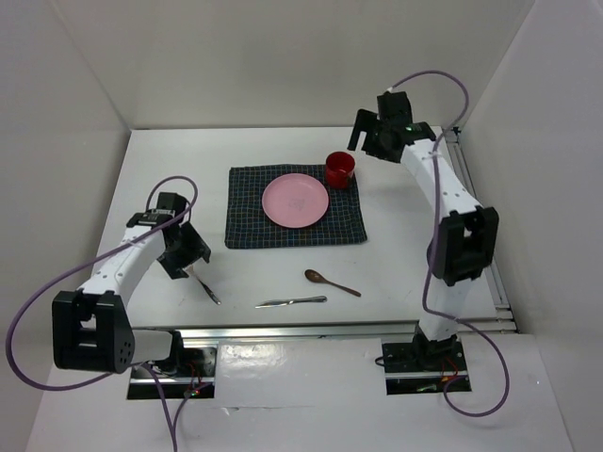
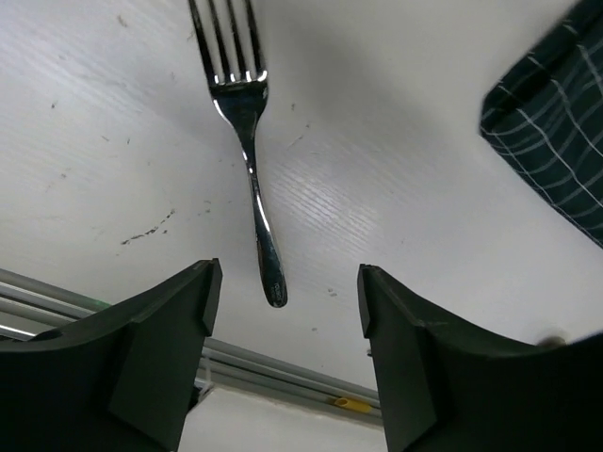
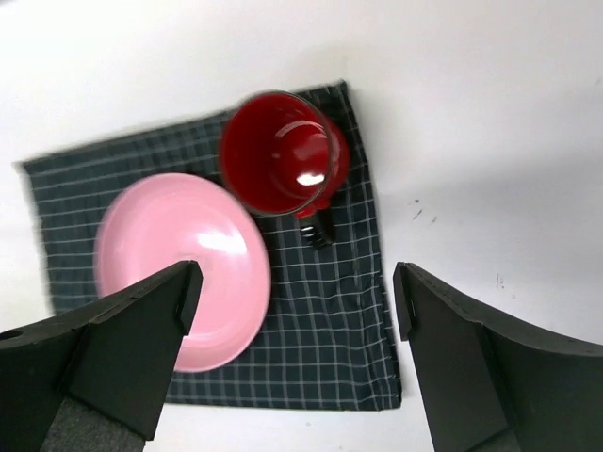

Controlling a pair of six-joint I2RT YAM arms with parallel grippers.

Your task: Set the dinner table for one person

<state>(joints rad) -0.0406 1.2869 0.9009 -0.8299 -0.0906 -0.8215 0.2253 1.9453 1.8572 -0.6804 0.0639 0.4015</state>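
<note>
The white dinner table (image 1: pixel 170 160) holds a dark navy checked mat (image 1: pixel 247 226) with a pink plate (image 1: pixel 295 201) and a red cup (image 1: pixel 340 169) on it. A metal fork (image 1: pixel 207 288) lies on the table at the front left. My left gripper (image 1: pixel 191 258) is open and empty just above it; in the left wrist view the fork (image 2: pixel 250 160) lies ahead of the left gripper (image 2: pixel 283 292), handle end between the fingers. My right gripper (image 1: pixel 362 134) is open and empty, raised over the mat (image 3: pixel 349 320) near the cup (image 3: pixel 283 160) and plate (image 3: pixel 179 268).
A wooden spoon (image 1: pixel 330 282) and a metal knife (image 1: pixel 290 301) lie on the table in front of the mat. A corner of the mat (image 2: pixel 556 141) shows to the right of the fork. A metal rail runs along the near table edge (image 1: pixel 320 330).
</note>
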